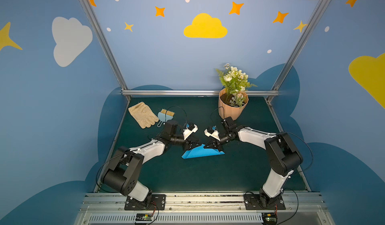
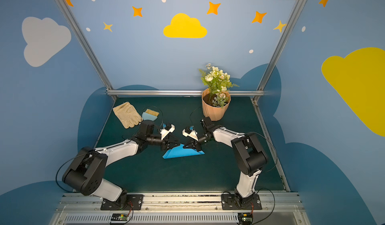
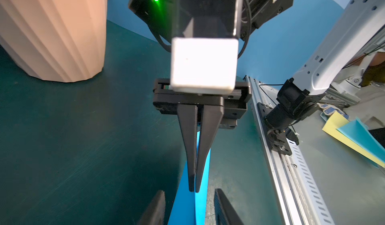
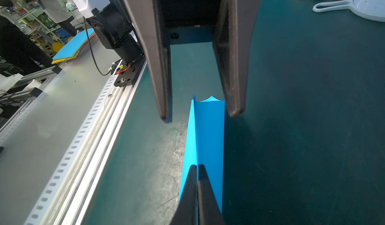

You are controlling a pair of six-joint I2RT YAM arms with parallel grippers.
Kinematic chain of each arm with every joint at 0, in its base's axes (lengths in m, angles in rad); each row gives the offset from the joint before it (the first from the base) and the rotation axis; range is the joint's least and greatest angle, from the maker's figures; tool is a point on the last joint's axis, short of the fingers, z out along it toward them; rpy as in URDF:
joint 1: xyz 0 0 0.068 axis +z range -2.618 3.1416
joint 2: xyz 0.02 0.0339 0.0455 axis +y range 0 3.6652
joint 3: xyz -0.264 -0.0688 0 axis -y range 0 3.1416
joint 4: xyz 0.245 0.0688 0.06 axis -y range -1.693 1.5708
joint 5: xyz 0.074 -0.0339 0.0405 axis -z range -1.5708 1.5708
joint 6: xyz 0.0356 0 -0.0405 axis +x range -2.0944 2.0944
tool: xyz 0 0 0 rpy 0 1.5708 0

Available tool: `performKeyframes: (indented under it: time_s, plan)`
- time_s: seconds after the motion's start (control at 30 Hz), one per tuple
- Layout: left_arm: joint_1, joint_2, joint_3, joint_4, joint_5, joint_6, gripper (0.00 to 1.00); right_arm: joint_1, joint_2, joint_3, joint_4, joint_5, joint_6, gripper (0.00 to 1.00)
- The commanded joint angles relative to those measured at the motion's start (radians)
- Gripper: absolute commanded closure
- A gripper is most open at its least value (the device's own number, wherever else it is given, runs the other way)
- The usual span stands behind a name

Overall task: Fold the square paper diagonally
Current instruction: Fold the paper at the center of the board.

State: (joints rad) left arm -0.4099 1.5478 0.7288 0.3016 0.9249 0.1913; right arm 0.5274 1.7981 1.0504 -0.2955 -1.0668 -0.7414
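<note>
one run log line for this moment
square paper: folded over, not flat | left gripper: open, astride its end | right gripper: shut on its ridge

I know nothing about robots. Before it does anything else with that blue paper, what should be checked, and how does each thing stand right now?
1. Is the right end effector shut on the paper? Ok.
2. Is the left end effector open, with a finger on either side of the paper? Ok.
3. Is the paper doubled over into a triangle? Ok.
4. Is the fold pressed flat on the table? Not ok, it stands up like a tent.
5. Are the corners lined up? Cannot tell.
6. Are the glove, dustpan and flowerpot apart from the paper? Ok.
</note>
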Motion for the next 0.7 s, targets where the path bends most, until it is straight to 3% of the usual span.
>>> performKeyframes:
  time_s: [0.0, 0.1, 0.33, 0.37, 0.5, 0.67]
  plan:
    - [-0.003, 0.009, 0.013, -0.002, 0.062, -0.005, 0.63, 0.006, 0.004, 0.035, -0.041, 0.003, -0.013, 1.0]
    - [-0.004, 0.009, 0.013, -0.007, 0.069, -0.006, 0.7, 0.004, 0.006, 0.036, -0.039, 0.007, -0.007, 1.0]
    - [-0.003, 0.017, 0.015, -0.026, 0.044, -0.002, 0.98, -0.001, -0.002, 0.05, -0.043, -0.009, 0.012, 1.0]
    - [-0.004, 0.013, 0.012, -0.023, 0.038, -0.004, 0.98, -0.003, -0.005, 0.054, -0.041, -0.004, 0.02, 1.0]
    - [0.0, -0.011, 0.034, -0.054, -0.023, -0.06, 0.98, -0.054, -0.074, 0.018, 0.074, 0.031, 0.161, 0.76]
    - [0.006, -0.015, 0.102, -0.134, -0.11, -0.269, 0.98, -0.17, -0.248, -0.07, 0.279, 0.129, 0.408, 0.62]
